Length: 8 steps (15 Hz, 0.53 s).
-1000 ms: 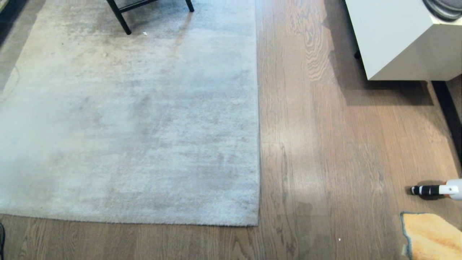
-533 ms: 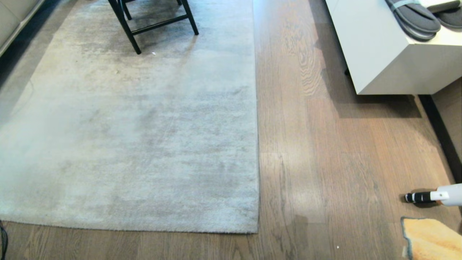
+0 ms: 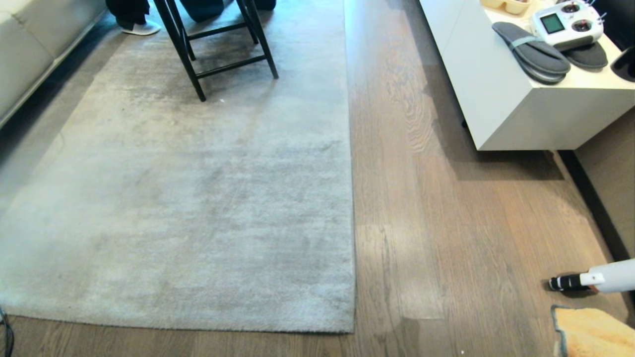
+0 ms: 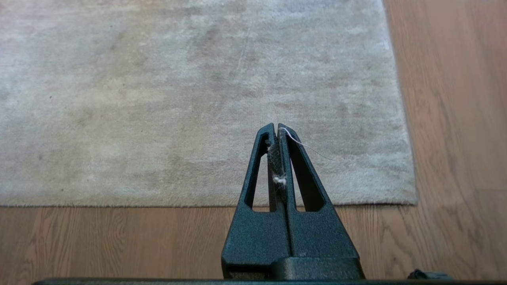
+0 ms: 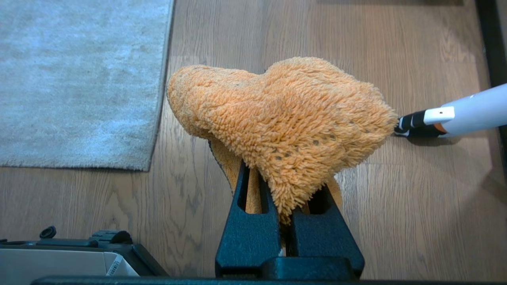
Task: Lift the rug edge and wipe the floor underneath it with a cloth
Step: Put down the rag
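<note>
the rug edge (image 3: 198,325), a thin straight border of pale grey-beige pile, lies flat on the floor (image 3: 446,223), brown wood-grain planks. the cloth (image 5: 285,118), fluffy orange with a dark border, hangs bunched at near right.

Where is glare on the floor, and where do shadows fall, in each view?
Head view: a pale glare patch on the floor right of the rug edge, dark shadow under the white cabinet. Right wrist view: the cloth is evenly lit. Left wrist view: soft light, no glare.
</note>
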Available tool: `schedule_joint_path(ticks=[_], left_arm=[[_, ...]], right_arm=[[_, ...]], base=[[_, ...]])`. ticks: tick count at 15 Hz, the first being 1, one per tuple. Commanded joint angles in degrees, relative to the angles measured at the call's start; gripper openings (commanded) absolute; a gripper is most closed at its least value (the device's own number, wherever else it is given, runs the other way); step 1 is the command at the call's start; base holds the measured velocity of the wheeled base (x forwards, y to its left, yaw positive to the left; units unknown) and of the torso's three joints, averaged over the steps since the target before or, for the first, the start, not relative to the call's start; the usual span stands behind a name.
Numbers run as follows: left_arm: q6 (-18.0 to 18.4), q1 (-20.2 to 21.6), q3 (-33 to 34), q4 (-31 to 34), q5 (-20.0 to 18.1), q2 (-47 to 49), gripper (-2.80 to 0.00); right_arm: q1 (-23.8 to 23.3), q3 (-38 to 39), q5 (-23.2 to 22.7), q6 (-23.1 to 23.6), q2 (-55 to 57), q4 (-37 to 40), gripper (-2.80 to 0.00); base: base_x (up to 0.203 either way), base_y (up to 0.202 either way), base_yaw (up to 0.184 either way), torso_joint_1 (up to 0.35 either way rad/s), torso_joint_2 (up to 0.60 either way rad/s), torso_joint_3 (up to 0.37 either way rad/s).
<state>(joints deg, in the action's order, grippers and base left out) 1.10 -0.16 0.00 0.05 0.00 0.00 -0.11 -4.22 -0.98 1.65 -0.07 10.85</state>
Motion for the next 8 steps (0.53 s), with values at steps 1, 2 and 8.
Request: schedule_joint_path(ticks=[1,2,8], left_arm=[[-0.04,-0.02,0.00,0.04,0.09,0.00,-2.80],[-0.04,-0.02,0.00,0.04,0.09,0.00,-2.80],[-0.04,0.03,0.00,0.04,0.09,0.00,-2.80]], right_arm=[[-0.06,0.00,-0.01,0.02,0.07,0.05,-2.80],[0.02,0.00,0.01,0.02,0.07,0.05,-2.80],[0.02,0.00,-0.07,0.02,0.07,0.05,-2.80]], base=[[0.000,0.000,0.000,0.001,0.01,0.194],[0.000,0.000,0.000,0.002,0.00,0.194],[0.000,0.000,0.000,0.001,0.00,0.199]])
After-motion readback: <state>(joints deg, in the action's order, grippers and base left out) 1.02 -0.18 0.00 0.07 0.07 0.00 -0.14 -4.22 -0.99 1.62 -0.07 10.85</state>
